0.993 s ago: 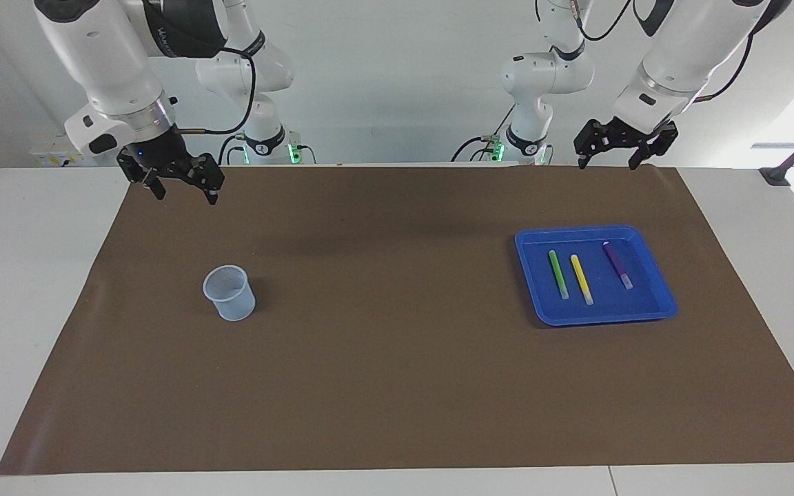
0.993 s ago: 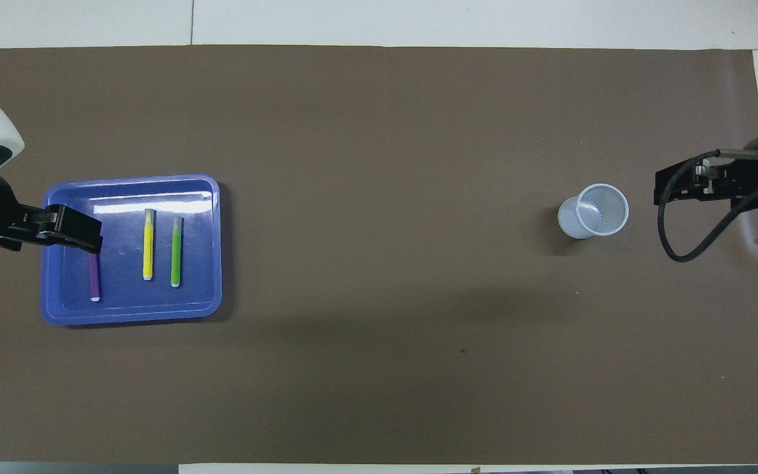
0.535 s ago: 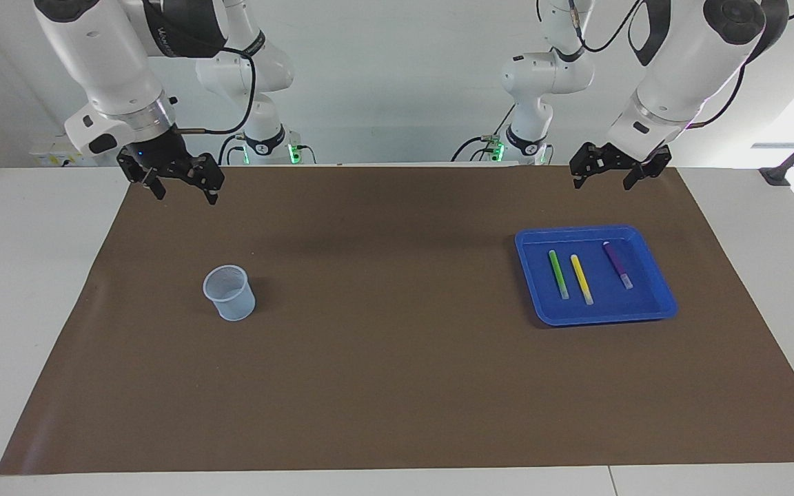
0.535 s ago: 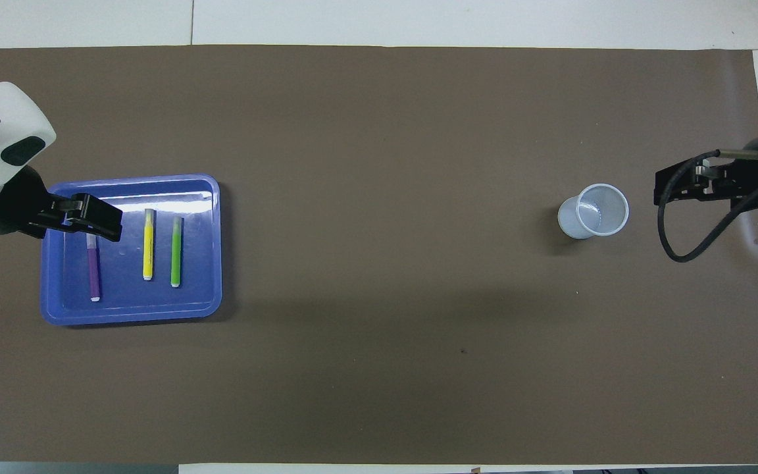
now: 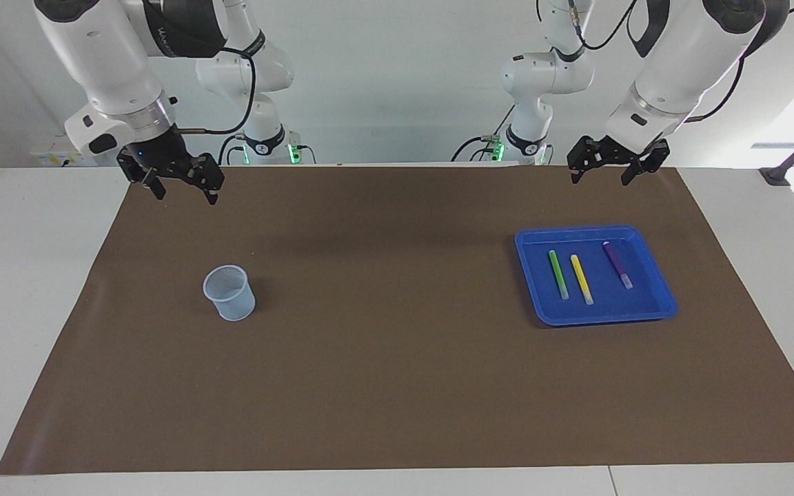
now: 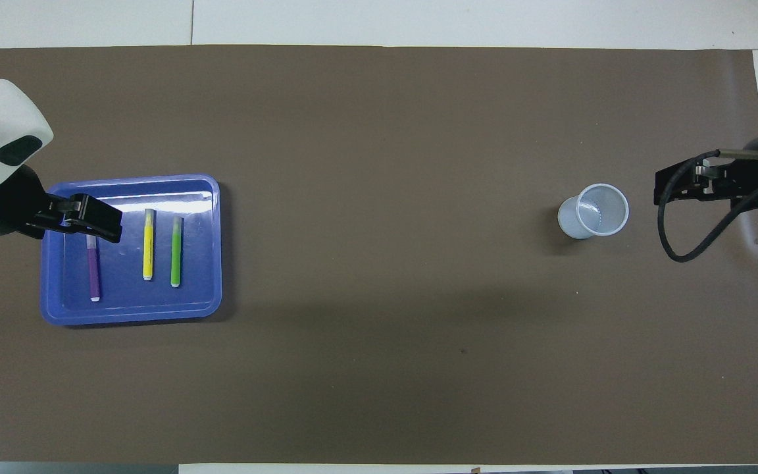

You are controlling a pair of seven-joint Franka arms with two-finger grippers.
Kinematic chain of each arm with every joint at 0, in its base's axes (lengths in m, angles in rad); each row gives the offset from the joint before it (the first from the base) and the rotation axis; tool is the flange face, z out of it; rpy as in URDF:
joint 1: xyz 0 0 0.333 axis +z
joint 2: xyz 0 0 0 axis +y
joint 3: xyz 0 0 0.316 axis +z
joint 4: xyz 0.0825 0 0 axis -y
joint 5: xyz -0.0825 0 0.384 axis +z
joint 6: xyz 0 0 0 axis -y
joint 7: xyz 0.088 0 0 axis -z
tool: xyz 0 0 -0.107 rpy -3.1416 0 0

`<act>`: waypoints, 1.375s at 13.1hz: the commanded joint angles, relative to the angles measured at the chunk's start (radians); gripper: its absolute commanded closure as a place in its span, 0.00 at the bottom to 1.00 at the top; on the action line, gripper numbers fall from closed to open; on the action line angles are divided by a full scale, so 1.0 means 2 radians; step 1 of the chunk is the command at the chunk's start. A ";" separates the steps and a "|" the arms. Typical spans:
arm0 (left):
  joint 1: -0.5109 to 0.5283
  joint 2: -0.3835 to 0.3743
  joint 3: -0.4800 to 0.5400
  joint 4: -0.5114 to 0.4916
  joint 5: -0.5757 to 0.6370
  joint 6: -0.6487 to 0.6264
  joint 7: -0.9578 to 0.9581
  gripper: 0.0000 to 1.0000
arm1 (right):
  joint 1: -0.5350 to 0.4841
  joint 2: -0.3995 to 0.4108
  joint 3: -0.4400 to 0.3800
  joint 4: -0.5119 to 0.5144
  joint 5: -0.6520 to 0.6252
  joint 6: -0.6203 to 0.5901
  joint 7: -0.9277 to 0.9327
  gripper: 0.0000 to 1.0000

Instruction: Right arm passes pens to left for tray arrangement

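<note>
- Blue tray point(image 5: 659, 289) in the facing view sits on the brown mat point(image 5: 397, 386) at the left arm's end of the table. All three pens lie flat in it: the green pen point(image 5: 558, 273), the yellow pen point(image 5: 582, 279) and the purple pen point(image 5: 617, 264).
- Each pen's long way runs from the tray's edge near the robots to its edge away from them. Green and yellow lie close side by side; purple lies apart, toward the tray's outer edge.
- Up in the air, the left gripper point(image 5: 598, 176) hangs over the mat's edge by the robots, on the robots' side of the tray. Its fingers are open and hold nothing.
- Over the mat's corner at the other end, the right gripper point(image 5: 181, 193) waits. Its fingers are open and empty too. The pale cup point(image 5: 229, 293) stands on the mat, well apart from the tray.
- Looking from overhead, the left gripper point(image 6: 83, 220) covers the top end of the purple pen point(image 6: 93, 270), but it is high above it, not touching.
- The yellow pen point(image 6: 147, 244) and green pen point(image 6: 176, 252) lie straight in the tray point(image 6: 63, 313). The cup point(image 6: 593, 210) looks empty.
- The right gripper point(image 6: 678, 187) shows just beside the cup, at the mat's edge.
- I think all three pens are left to pass. The left arm is much the nearer to the pens.
</note>
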 commanded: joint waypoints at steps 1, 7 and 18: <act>-0.001 -0.005 0.005 0.003 -0.006 -0.012 0.001 0.00 | -0.002 -0.001 0.001 -0.001 -0.002 -0.006 0.007 0.00; 0.000 -0.007 0.006 0.002 -0.006 -0.009 -0.004 0.00 | -0.002 -0.001 0.001 -0.001 -0.002 -0.006 0.007 0.00; 0.000 -0.009 0.007 -0.002 -0.006 -0.005 -0.003 0.00 | -0.002 -0.002 0.001 -0.003 -0.002 -0.011 0.006 0.00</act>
